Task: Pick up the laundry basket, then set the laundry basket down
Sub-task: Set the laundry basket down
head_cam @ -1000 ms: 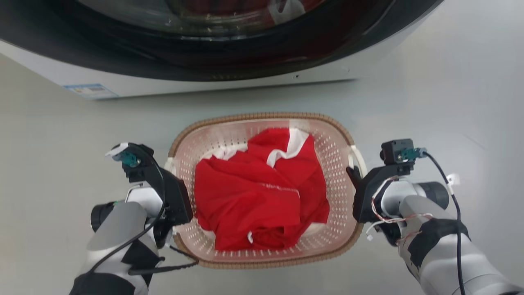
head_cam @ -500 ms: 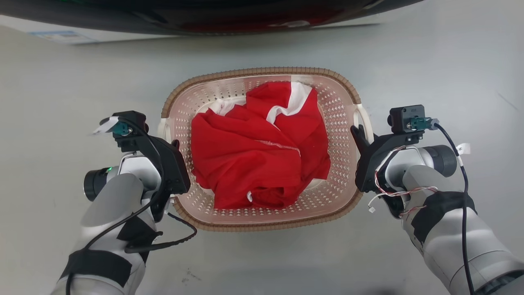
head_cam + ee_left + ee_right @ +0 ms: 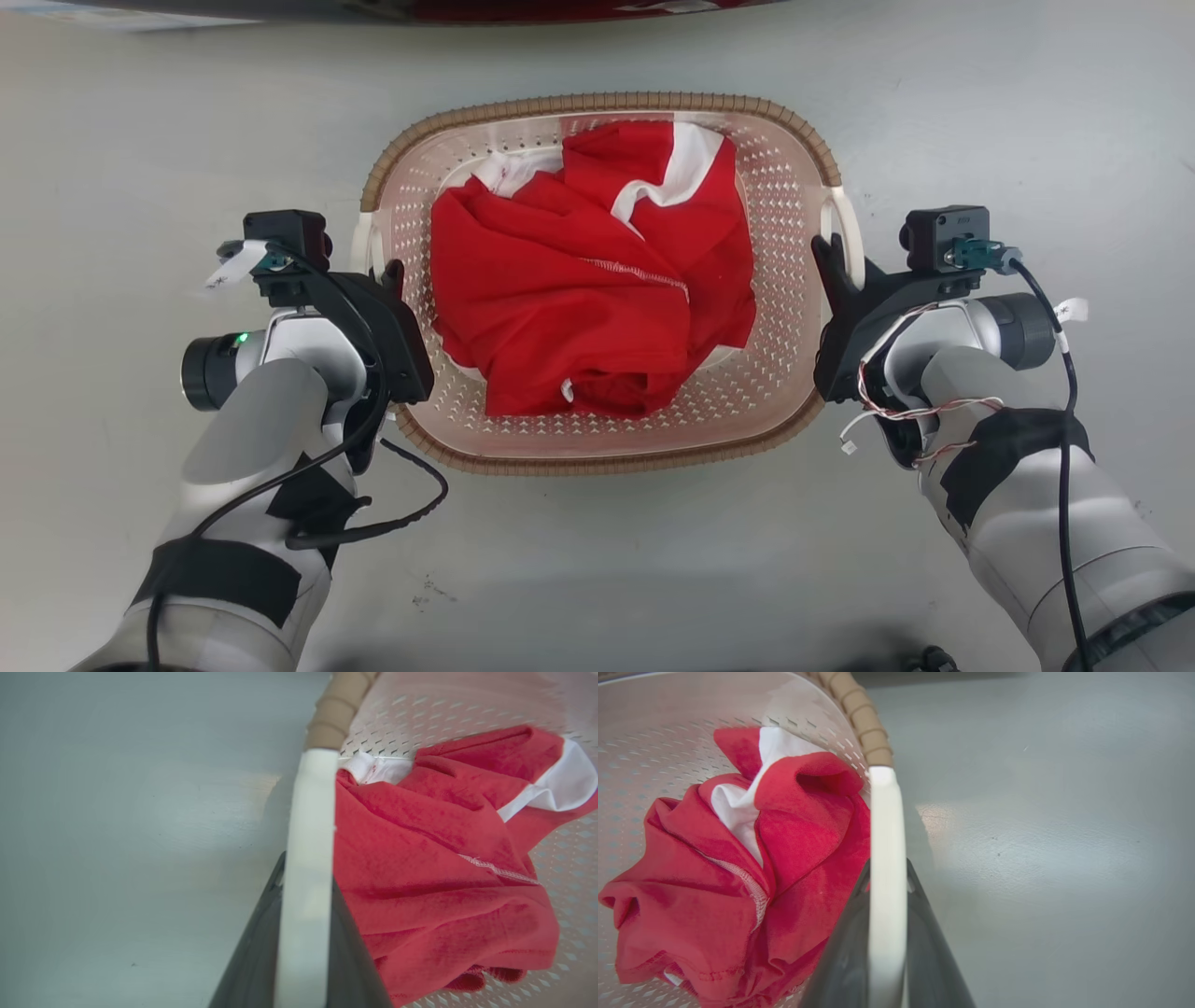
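Two tools gripping the laundry basket (image 3: 597, 100) by its white side handles, left tool (image 3: 387, 275) clamped on the left handle (image 3: 308, 858), right tool (image 3: 826, 257) on the right handle (image 3: 887, 858), basket between both arms over the grey floor (image 3: 140, 121), red garment (image 3: 579, 280) bunched inside.

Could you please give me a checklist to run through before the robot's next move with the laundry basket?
1. Left gripper closed on the left handle: ok.
2. Right gripper closed on the right handle: ok.
3. Red garment wholly inside the laundry basket, nothing over the rim: ok.
4. Basket level between the grippers: ok, judging by the head view.
5. Basket's underside off the floor: cannot tell.
6. Black cable free of the rim's near corner: cannot tell.
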Robot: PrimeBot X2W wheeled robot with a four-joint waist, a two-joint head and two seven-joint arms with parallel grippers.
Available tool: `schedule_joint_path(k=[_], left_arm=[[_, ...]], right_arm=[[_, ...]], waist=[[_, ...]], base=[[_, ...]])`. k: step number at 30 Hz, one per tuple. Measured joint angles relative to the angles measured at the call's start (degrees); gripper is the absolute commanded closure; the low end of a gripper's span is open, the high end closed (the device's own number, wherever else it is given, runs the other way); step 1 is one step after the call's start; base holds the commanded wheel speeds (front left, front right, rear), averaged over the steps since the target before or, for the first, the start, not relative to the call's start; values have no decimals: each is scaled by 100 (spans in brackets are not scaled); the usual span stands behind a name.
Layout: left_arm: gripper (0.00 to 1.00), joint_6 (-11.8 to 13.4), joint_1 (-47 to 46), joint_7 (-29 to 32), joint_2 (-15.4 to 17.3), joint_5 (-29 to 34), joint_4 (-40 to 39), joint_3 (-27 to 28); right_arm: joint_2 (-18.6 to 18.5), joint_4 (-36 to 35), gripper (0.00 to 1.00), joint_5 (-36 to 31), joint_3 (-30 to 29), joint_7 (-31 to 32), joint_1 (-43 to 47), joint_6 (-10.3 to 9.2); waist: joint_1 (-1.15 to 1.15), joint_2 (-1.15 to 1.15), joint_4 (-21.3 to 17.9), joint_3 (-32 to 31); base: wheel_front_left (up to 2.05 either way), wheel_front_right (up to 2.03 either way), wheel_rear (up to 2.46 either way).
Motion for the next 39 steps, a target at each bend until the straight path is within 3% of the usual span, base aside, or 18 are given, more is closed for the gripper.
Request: schedule_joint_path(k=[10, 26, 27, 29, 39], left_arm=[[100, -3, -114, -298, 8, 31, 66, -3], [100, -126, -190, -434, -13, 30, 241, -43], [87, -126, -213, -433, -14, 30, 247, -44], [0, -145, -238, -426, -11, 30, 260, -51], [0, -203, -211, -437, 65, 10, 388, -76]], right_arm=[[-13, 37, 100, 1, -51, -342, -84, -3], [29, 175, 100, 2, -53, -398, -171, -2], [31, 176, 85, 3, -54, -405, -172, 1], [27, 194, 0, 3, -56, -427, -172, 2], [-62, 261, 0, 67, -105, -584, -50, 57]], waist=[[-3, -3, 18, 233], [-1, -1, 13, 203], [0, -1, 11, 200], [0, -1, 9, 192], [0, 0, 14, -37]], base=[[0, 0, 0], [0, 0, 0], [0, 0, 0], [0, 0, 0], [0, 0, 0]])
